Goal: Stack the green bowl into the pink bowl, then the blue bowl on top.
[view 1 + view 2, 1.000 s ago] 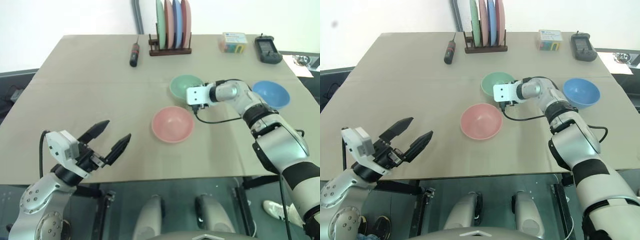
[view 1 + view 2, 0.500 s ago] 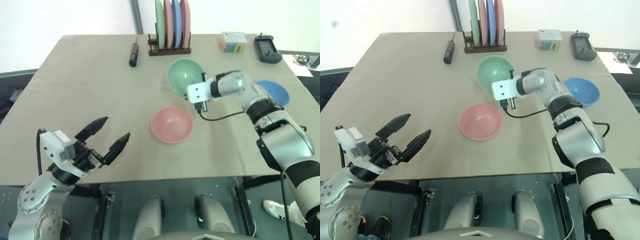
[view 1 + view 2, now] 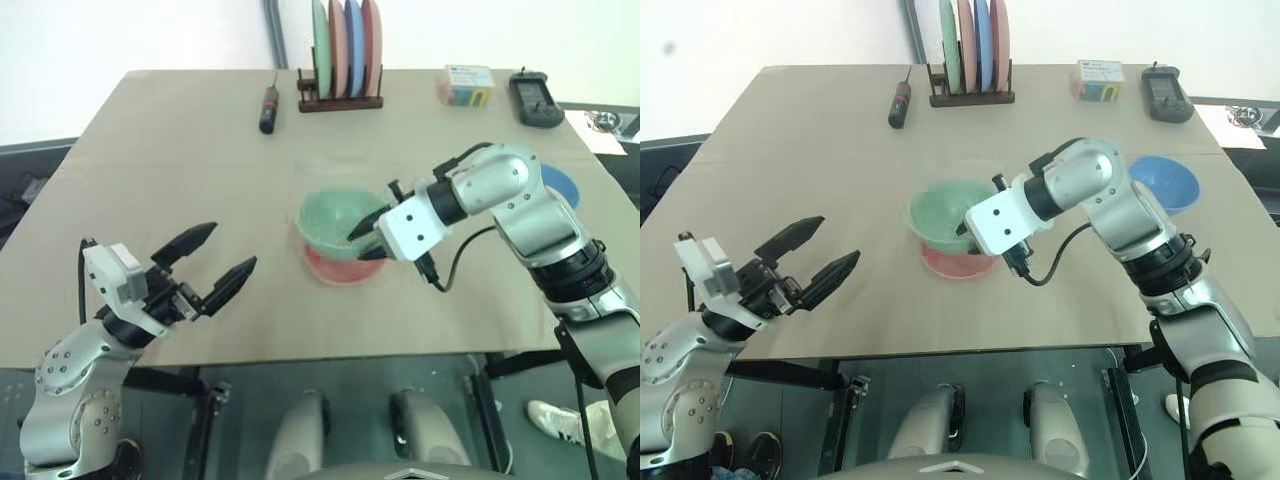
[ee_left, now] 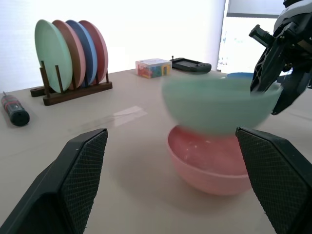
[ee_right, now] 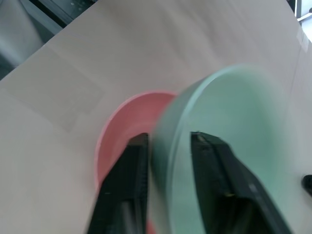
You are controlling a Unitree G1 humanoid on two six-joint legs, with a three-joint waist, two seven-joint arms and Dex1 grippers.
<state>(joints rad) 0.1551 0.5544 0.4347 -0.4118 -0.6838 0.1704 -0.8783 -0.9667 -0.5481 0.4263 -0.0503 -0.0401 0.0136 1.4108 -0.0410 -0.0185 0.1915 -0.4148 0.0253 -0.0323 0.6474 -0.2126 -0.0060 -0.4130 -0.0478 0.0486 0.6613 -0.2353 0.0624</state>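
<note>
The green bowl (image 3: pixel 335 218) hangs blurred just above the pink bowl (image 3: pixel 340 268), roughly level and centred over it. My right gripper (image 3: pixel 362 240) reaches in from the right, slightly open, with one finger inside the green rim and one outside. In the right wrist view the green bowl's rim (image 5: pixel 168 146) runs between the two fingers (image 5: pixel 134 165), with the pink bowl (image 5: pixel 122 126) below. The blue bowl (image 3: pixel 562 185) rests on the table at the right, partly behind my right arm. My left gripper (image 3: pixel 230 247) hovers open and empty at the table's near left.
A wooden rack of upright plates (image 3: pixel 340 60) stands at the far edge, with a screwdriver (image 3: pixel 268 108) to its left. A coloured box (image 3: pixel 467 85) and a black device (image 3: pixel 535 98) lie at the far right.
My right gripper lifted the green bowl off the table behind the pink bowl and brought it nearer, over the pink bowl. Its fingers have since parted. The left gripper has hardly moved.
</note>
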